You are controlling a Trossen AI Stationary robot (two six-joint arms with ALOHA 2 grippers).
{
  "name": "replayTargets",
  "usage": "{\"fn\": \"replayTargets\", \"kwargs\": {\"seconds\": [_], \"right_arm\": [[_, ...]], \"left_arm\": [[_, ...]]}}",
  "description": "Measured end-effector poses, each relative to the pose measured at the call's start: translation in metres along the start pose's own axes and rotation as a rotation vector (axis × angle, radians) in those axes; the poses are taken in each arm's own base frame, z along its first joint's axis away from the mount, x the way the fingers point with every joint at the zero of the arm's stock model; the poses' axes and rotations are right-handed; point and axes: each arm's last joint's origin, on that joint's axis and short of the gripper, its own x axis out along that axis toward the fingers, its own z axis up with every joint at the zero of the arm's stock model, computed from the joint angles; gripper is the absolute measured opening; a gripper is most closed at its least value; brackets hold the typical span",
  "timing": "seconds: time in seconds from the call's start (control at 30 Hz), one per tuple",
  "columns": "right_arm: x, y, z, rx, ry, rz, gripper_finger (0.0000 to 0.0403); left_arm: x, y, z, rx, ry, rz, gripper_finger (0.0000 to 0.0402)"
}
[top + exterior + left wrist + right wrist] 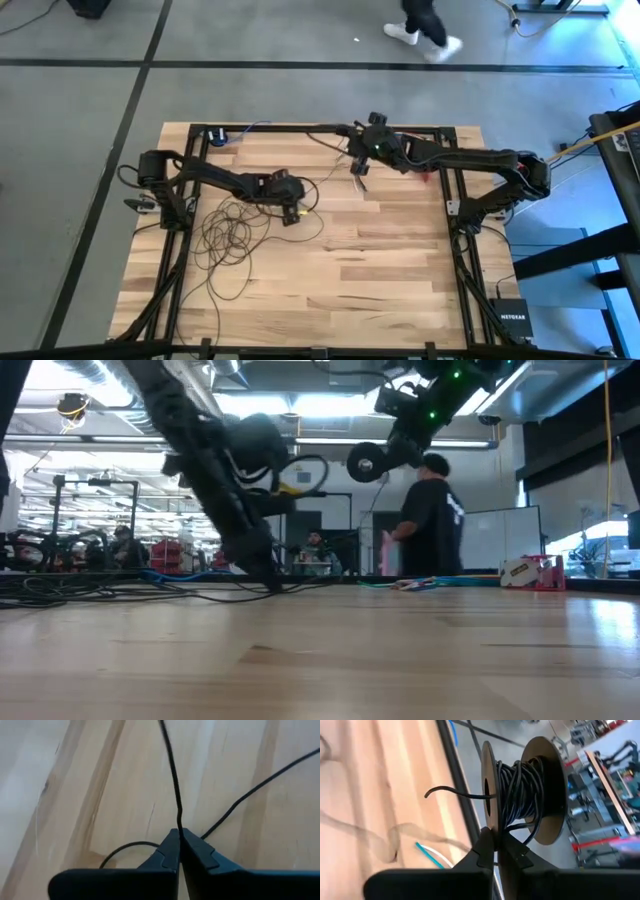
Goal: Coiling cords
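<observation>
The cords lie as tangled thin dark loops [232, 235] on the left half of the wooden table [380, 280]. From them a strand [172, 775] runs into my left gripper [179, 839], which is shut on it low over the table [268, 578]. My right gripper [496, 847] is shut on a black spool [520, 790] wound with the same dark cord. It holds the spool high above the table's far middle [365, 460]. A free cord end [432, 792] sticks out of the spool. My left gripper pinches a single strand of the cord [179, 825] between its two fingertips, slanting down from the table's left. The strand runs on away from the fingers over the wood, while other stretches lie slack on the table. My right gripper pinches the rim of one spool flange [490, 822] between its two fingers. The spool is lifted clear of the table, its axle lying about level, and cord trails from its winding.
A black frame rail [300, 128] runs along the table's far edge, and others run down both sides. Blue cable [222, 135] and coloured wires [415, 583] lie at the far edge, near a tape roll [517, 572]. A person [432, 510] stands beyond the table.
</observation>
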Motion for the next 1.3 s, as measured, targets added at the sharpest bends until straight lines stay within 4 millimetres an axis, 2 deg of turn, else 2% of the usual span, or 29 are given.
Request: {"fn": "replayTargets", "kwargs": {"seconds": [0.3,0.6,0.73,0.93,1.0,1.13,1.23,1.3], "right_arm": [[0.008,-0.023,-0.015,0.017,0.064,-0.049,0.0010],[-0.020,-0.038,-0.008,0.055,-0.089,0.041,0.0010],[-0.026,-0.038,-0.007,0.079,-0.148,0.128,0.0010],[-0.026,-0.037,-0.006,0.087,-0.167,0.162,0.0010],[-0.026,-0.037,-0.006,0.088,-0.166,0.163,0.0010],[-0.026,-0.036,-0.006,0.087,-0.171,0.180,0.0010],[-0.027,-0.036,-0.006,0.087,-0.181,0.196,0.0010],[-0.027,-0.036,-0.006,0.088,-0.185,0.204,0.0010]], "left_arm": [[0.004,-0.005,-0.022,-0.072,-0.095,-0.006,0.0001],[0.004,-0.005,-0.024,-0.072,-0.120,-0.009,0.0019],[0.001,-0.005,-0.020,-0.043,-0.138,-0.008,0.0047],[0.001,-0.002,-0.015,-0.060,-0.133,-0.009,0.0118],[-0.004,-0.001,-0.012,-0.046,-0.145,-0.013,0.0136],[-0.029,0.003,-0.003,0.013,-0.226,-0.041,0.0150],[-0.062,0.012,0.021,0.021,-0.446,-0.019,0.0150],[-0.079,0.019,0.029,0.019,-0.541,0.014,0.0147]]}}
